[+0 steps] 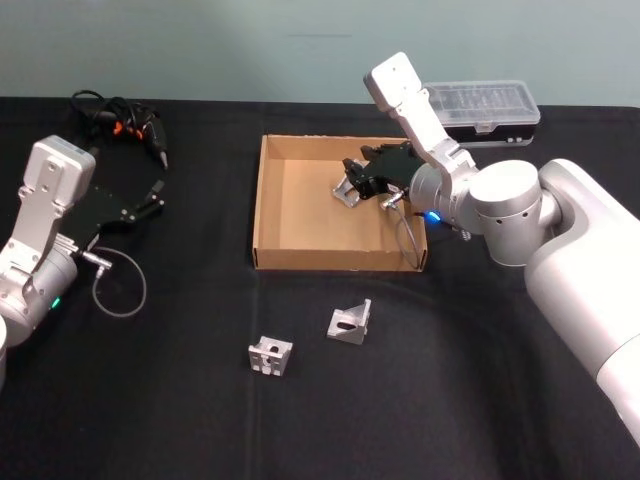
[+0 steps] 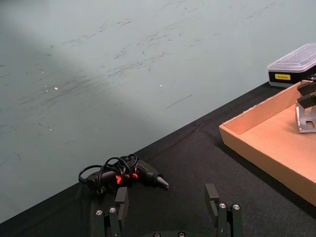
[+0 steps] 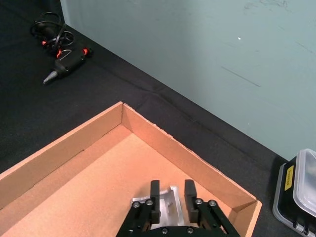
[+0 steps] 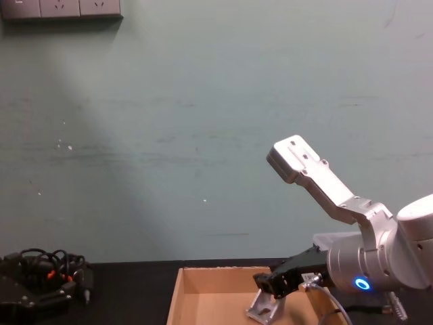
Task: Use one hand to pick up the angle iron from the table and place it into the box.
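The right arm reaches in from the table's [image 1: 150, 400] right side, its forearm angled up and its wrist bent down over the box [image 1: 262, 205]. The right claw [image 1: 352, 186] is opening around the angle iron [image 1: 346, 192], low inside the box's far right part. The chest view shows the angle iron [image 4: 262, 306] tilted with its foot down by the box floor, though whether it touches I cannot tell. From the right wrist, both fingers [image 3: 155, 195] stand apart on either side of the metal's upright flange. The left claw [image 1: 155, 196], parked at the table's left, stands wide open and holds nothing. A second angle iron [image 1: 349, 322] and a metal corner piece [image 1: 270, 356] lie in front of the box. A plastic case [image 1: 485, 105] sits behind the right arm, and a corded screwdriver [image 1: 125, 120] lies far left.
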